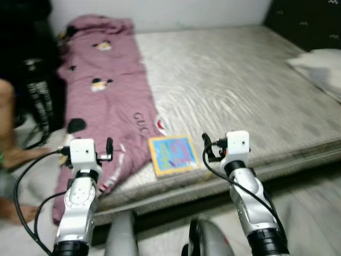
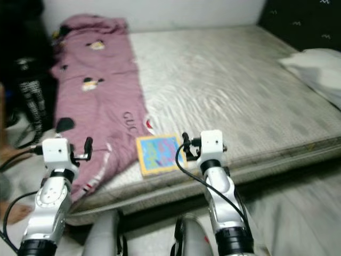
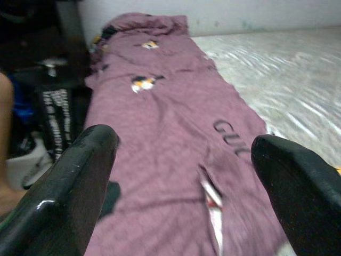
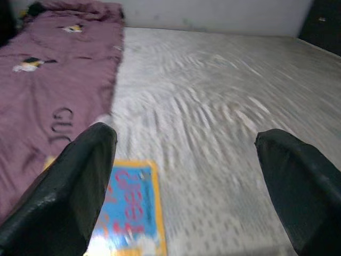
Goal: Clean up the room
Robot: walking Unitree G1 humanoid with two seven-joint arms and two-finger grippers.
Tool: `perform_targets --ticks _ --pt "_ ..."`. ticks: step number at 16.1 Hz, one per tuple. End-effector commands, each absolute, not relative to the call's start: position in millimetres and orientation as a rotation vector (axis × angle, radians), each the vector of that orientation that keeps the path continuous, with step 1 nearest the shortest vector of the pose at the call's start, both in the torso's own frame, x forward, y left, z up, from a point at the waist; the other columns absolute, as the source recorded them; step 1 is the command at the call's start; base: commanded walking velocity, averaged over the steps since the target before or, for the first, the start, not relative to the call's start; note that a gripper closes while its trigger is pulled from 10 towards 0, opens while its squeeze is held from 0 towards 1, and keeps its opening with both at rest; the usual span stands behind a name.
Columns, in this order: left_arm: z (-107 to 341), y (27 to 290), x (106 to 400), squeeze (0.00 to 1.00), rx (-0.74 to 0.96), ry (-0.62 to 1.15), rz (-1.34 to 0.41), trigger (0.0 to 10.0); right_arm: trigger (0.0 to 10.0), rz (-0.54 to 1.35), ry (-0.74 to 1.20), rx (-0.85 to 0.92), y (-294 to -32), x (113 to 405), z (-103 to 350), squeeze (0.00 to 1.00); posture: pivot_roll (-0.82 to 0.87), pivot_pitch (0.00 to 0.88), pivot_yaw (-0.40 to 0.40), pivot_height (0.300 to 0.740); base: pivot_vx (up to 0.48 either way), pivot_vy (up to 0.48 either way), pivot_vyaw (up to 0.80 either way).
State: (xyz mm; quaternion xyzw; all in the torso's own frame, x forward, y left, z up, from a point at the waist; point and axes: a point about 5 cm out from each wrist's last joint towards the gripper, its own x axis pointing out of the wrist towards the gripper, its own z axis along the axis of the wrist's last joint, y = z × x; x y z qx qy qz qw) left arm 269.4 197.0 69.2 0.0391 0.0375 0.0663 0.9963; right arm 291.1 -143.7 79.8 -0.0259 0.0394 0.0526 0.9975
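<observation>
A mauve blanket [image 1: 106, 90] with cartoon prints and dark lettering lies along the left side of the grey mattress [image 1: 240, 90] and hangs over its front edge. A colourful book [image 1: 171, 154] with a yellow border lies flat near the front edge, just right of the blanket. My left gripper [image 1: 88, 145] is raised in front of the hanging blanket [image 3: 170, 133], open and holding nothing. My right gripper [image 1: 229, 140] is raised at the mattress edge just right of the book [image 4: 130, 205], open with nothing in it.
A white pillow [image 1: 319, 66] rests at the bed's right side. Dark furniture and a black-and-white patterned item [image 1: 37, 101] stand left of the bed. A person's bare leg [image 1: 8, 154] is at the far left on the floor. Cables trail from my arms.
</observation>
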Motion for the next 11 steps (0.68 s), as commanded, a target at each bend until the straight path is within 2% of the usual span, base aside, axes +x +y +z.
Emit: perform_targets --ticks 1,11 --pt "71.6 199.1 271.3 0.0 0.138 0.071 0.161 10.0 10.0 0.102 0.072 -0.05 -145.6 292.3 82.2 0.0 0.02 0.062 -0.022 0.599 0.0 0.0 0.0" --pt "69.2 199.7 272.9 0.0 0.094 0.084 0.161 10.0 10.0 0.124 0.075 -0.051 -142.9 294.4 81.8 0.0 0.02 0.049 -0.024 0.599 0.0 0.0 0.0"
